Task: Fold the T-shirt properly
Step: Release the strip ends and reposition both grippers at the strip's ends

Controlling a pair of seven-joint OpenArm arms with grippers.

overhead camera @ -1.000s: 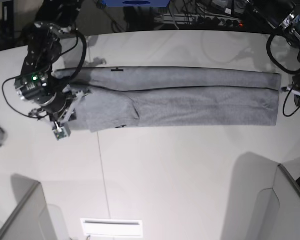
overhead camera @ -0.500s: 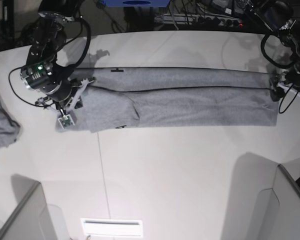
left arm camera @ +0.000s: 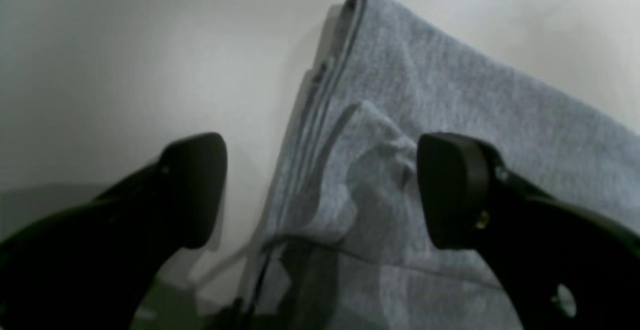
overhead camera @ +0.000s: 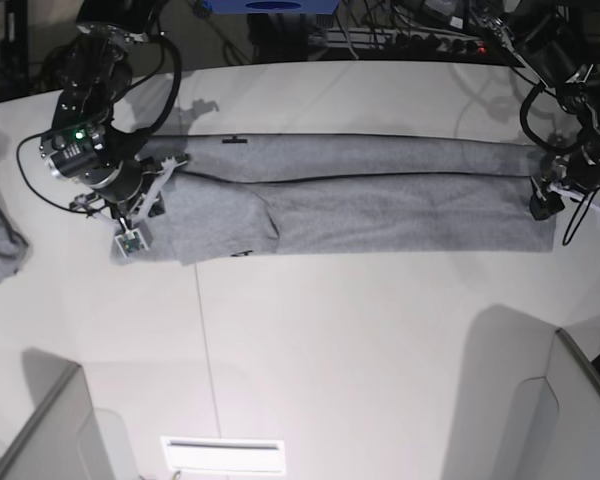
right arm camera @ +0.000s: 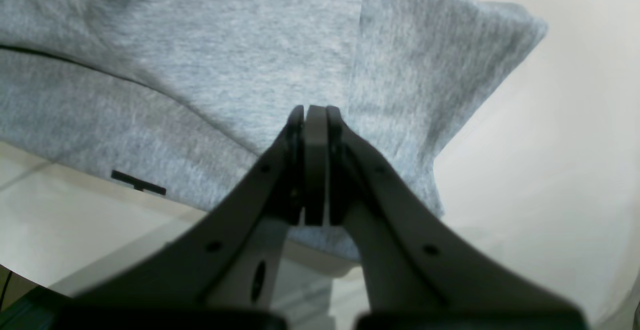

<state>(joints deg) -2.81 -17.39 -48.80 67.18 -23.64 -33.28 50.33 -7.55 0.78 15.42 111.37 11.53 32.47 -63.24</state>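
A: The T-shirt is lying as a long heather-grey strip across the white table.

B: The wrist views are adding detail: left gripper gaping over its hem, right gripper pinched empty.

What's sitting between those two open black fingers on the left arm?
The T-shirt's end: the left gripper's open jaws straddle a small rumpled fold of grey cloth and its stacked hem. The left wrist view shows this. One finger stands over the bare table.

Your base view looks straight down from high up; each wrist view peers close past its own fingers at an end of the T-shirt.
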